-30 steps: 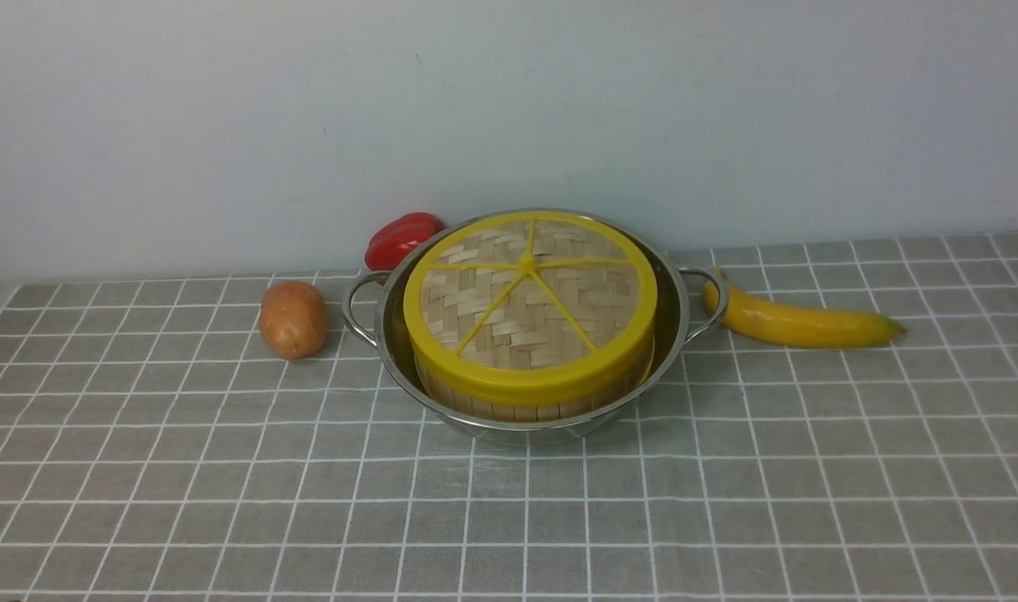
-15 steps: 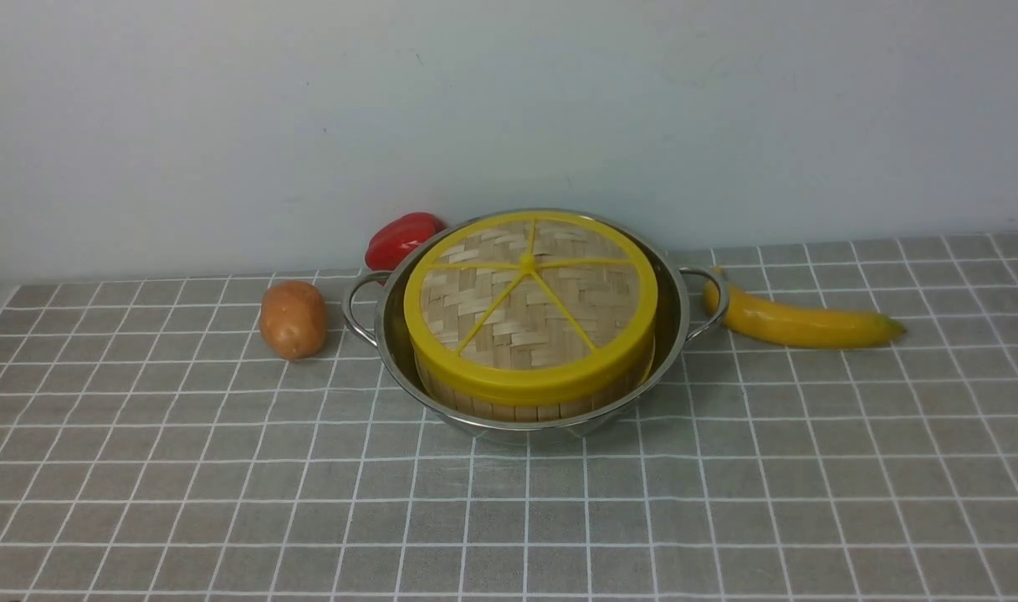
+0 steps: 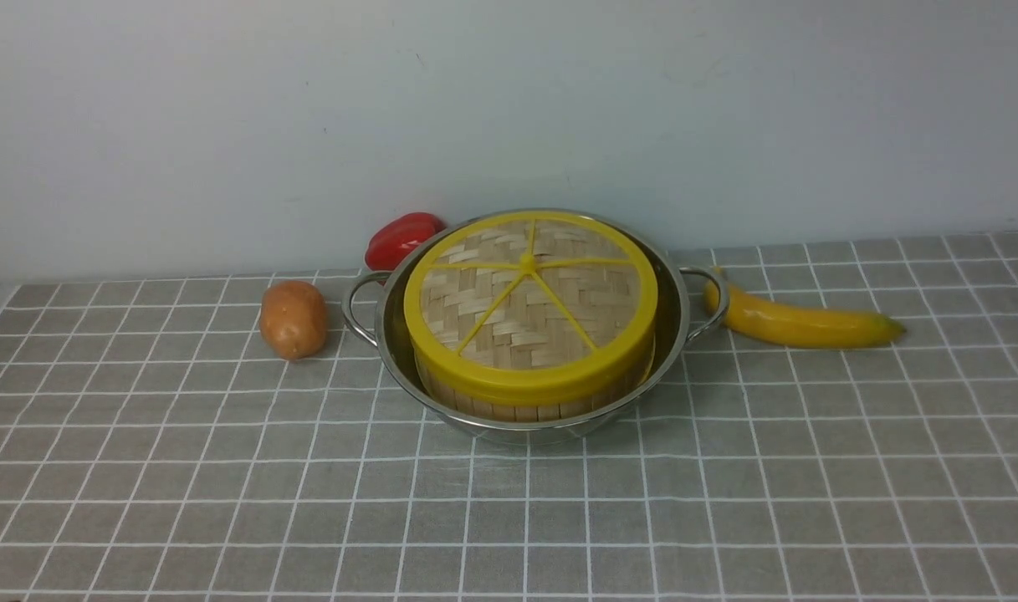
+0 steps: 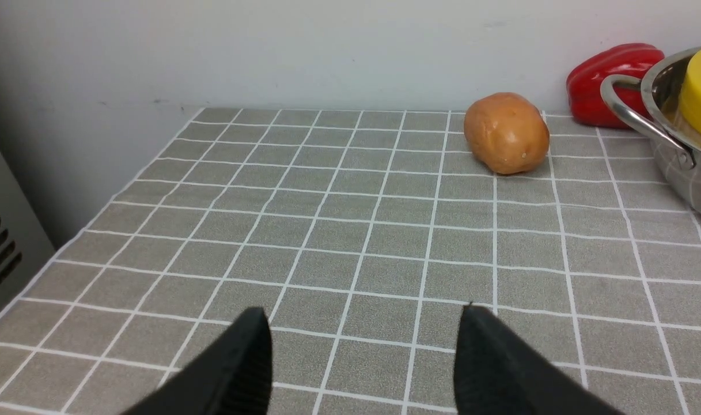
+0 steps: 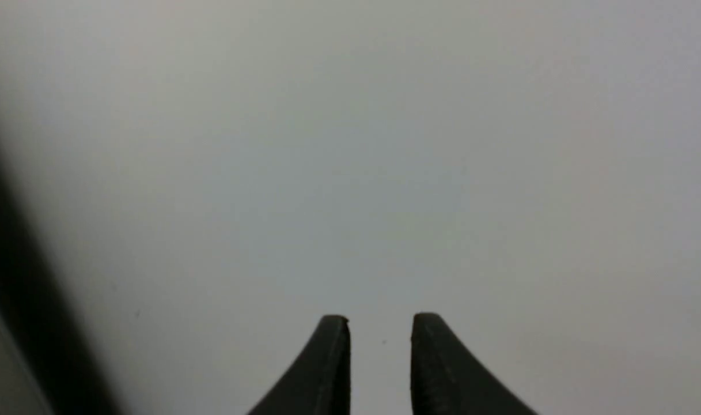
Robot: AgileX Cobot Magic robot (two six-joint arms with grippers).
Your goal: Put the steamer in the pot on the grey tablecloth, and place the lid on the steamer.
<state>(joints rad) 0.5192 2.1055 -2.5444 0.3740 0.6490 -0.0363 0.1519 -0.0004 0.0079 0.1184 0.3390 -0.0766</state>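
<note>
Under lid (image 3: 529,305), steamer (image 3: 525,405) seems mostly hidden

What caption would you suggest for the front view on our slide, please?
Lidded steamer sits in the pot on the grey tablecloth, lid on top.

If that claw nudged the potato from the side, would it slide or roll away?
The potato would probably roll a bit: it looks rounded and egg-shaped, lying on its side. Any roll would likely wobble and stop soon, since the shape is uneven and the grey tablecloth looks soft. It seems firm, unlikely to squash.
</note>
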